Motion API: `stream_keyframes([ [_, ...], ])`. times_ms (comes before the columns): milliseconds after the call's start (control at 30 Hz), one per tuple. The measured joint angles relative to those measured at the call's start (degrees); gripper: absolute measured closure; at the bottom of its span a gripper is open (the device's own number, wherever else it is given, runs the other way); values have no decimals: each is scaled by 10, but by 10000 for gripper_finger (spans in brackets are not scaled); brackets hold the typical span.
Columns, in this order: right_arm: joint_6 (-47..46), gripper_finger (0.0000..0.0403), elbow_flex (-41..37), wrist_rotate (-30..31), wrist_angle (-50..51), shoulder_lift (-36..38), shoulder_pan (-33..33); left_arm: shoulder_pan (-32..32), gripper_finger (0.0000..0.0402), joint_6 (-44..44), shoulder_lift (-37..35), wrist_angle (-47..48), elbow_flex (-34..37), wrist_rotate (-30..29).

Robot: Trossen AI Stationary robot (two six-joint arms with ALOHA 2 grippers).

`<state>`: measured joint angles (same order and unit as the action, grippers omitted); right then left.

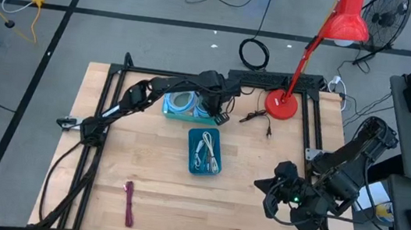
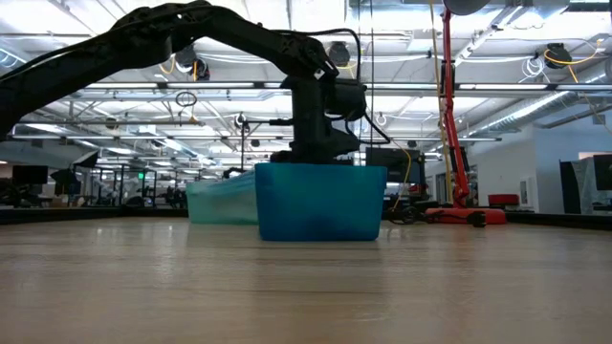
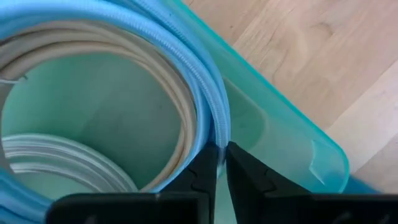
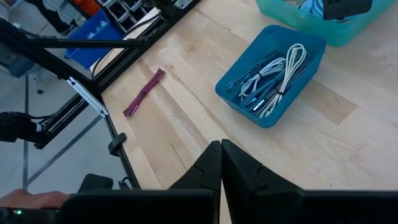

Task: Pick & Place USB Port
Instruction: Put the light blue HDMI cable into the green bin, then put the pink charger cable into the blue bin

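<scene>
Surface (image 1: 150,179): pale wooden top inside a dark metal frame.

Teal bin (image 1: 183,106): near the far edge, left of centre. Holds coiled cables, one pale blue (image 3: 208,93) and one cream (image 3: 180,106), lying against the inner wall.

Blue bin (image 1: 205,151): middle of the surface, just nearer than the teal bin. Holds a tangle of white and grey USB cables (image 4: 273,81) with their plugs.

Left gripper (image 1: 217,115): at the teal bin's right end, arm reaching in from the left edge. In the left wrist view its fingers (image 3: 202,177) stand close together with a thin gap, tips at the pale blue cable by the bin wall; whether they pinch the cable cannot be told. In the low view the arm comes down behind the blue bin.

Right gripper (image 1: 268,192): near the right edge, toward the near corner, well apart from both bins. Fingers (image 4: 208,165) pressed together, holding nothing, pointing toward the blue bin.

Purple strap (image 1: 129,203): flat on the surface near the near edge, left of centre, apart from everything else.

Red desk lamp (image 1: 281,104): round base near the far right corner, arm leaning over the far edge.

Dark loose cable (image 1: 256,118): on the surface just left of the lamp base.
</scene>
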<state>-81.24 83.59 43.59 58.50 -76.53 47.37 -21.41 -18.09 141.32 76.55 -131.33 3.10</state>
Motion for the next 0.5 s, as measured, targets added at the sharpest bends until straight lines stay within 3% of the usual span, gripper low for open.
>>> stream_keyframes([
  [500, 4, 403, 0, 0, 0, 0, 0, 7, 261, -5, -18, 48, -36, -68],
])
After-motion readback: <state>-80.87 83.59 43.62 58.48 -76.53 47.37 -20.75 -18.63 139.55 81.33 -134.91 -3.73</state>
